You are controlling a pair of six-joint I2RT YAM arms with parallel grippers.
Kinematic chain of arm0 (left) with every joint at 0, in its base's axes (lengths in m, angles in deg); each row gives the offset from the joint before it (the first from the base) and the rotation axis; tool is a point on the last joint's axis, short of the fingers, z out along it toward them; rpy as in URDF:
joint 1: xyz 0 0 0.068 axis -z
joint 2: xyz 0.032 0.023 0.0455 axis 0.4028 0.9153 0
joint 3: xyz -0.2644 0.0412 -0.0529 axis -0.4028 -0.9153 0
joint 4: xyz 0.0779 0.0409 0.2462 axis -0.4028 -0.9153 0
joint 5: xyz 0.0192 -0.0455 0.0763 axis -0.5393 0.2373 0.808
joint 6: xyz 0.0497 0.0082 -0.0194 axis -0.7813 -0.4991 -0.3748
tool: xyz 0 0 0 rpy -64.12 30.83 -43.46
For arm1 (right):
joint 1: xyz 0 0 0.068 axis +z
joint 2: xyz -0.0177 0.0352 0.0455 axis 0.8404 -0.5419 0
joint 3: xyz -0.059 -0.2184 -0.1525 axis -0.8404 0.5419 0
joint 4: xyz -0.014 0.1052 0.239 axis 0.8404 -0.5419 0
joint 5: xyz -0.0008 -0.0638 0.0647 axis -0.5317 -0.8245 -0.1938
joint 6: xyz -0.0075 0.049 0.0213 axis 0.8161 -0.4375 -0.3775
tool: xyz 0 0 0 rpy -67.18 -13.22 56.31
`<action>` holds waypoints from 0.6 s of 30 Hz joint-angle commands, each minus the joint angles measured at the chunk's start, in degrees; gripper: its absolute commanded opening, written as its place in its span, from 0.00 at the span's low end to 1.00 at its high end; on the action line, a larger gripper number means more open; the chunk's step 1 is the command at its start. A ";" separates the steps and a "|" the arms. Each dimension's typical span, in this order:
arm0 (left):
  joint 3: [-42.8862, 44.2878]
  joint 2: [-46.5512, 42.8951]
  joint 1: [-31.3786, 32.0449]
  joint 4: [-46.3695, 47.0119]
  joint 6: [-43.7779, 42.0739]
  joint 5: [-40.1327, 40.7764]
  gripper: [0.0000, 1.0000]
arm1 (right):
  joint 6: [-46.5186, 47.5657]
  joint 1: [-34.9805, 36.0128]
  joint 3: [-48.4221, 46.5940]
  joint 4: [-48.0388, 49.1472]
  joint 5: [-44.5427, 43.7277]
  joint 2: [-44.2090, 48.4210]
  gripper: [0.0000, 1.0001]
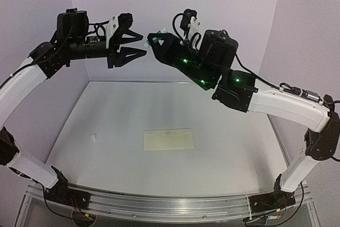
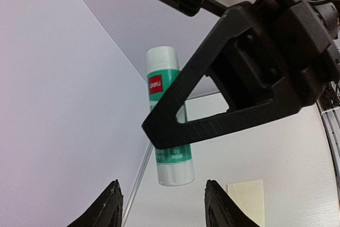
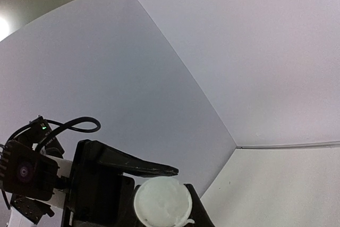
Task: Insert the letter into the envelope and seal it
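High above the worktop, the right claw is clamping a glue stick, while the left claw is hanging partly open and empty, facing it closely. Below, the envelope is lying flat mid-worktop; the letter is not showing, presumably inside. Sealing seems to be getting under way: next, the left claw is likely needing a square grip on the stick's free end.
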 commanded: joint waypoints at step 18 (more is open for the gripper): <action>2.49 0.58 0.70 0.25 0.95 -0.94 0.37 | -2.19 0.43 -6.54 1.70 -1.22 -3.60 0.00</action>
